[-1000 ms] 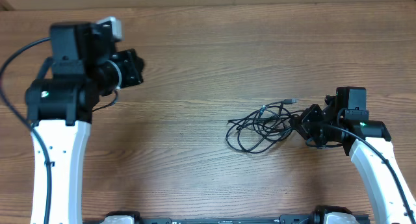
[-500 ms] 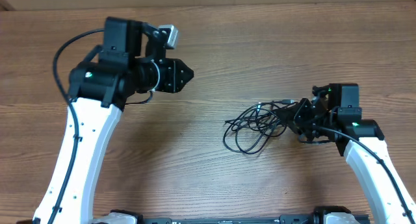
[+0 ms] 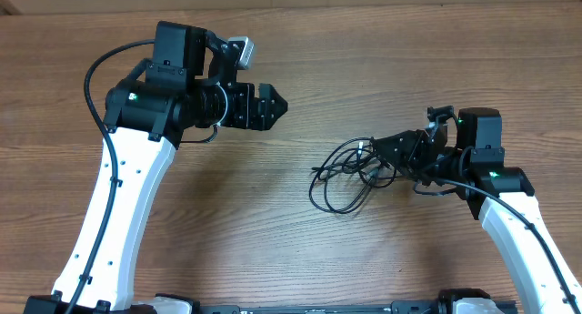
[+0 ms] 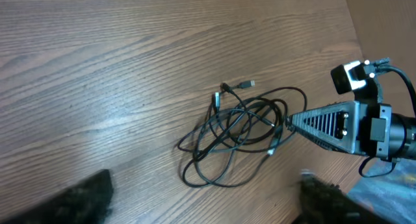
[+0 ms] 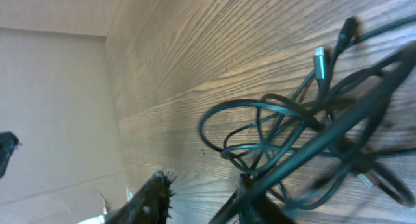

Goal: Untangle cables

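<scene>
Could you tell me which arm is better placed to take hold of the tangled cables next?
Right, probably: the right gripper sits at the edge of the cables, tips among the strands, while the left gripper hangs open, well apart from them.

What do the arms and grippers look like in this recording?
The left arm and right arm have white links, black joint housings and black wiring running alongside. The left gripper and right gripper are black; the right's fingers are ribbed and tapered. A small green light glows on each arm.

Robot lab workstation: wood-grain tabletop (image 3: 364,68), white left arm (image 3: 109,214), white right arm (image 3: 523,241) based at near edge.
</scene>
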You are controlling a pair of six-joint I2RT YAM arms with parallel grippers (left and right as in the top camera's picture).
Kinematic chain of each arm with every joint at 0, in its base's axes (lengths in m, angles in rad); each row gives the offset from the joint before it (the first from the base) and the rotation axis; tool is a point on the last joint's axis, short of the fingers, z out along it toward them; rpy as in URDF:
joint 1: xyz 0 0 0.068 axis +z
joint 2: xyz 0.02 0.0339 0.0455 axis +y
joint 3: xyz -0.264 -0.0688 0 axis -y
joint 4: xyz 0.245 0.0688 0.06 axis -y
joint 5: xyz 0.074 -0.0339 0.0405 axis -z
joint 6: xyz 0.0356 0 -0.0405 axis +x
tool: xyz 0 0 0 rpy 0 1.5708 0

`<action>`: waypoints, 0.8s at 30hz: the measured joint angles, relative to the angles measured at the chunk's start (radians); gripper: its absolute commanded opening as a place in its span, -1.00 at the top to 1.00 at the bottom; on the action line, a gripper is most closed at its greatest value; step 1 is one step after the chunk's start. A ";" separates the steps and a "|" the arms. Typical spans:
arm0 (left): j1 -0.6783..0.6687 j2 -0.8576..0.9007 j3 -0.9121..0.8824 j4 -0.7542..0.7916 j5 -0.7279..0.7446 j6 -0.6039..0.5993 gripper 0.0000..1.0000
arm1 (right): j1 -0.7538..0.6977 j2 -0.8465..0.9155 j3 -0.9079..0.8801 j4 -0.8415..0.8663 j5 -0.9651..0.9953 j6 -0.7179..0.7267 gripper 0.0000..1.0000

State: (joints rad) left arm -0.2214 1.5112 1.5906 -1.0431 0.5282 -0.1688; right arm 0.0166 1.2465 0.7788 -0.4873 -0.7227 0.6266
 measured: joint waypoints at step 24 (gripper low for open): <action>-0.002 0.000 0.000 0.000 0.000 0.004 -0.99 | -0.001 -0.228 0.119 -0.209 0.279 0.031 -1.00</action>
State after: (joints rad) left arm -0.2234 1.5116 1.5906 -1.0435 0.5282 -0.1646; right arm 0.0154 1.0183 0.8974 -0.6968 -0.4435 0.6579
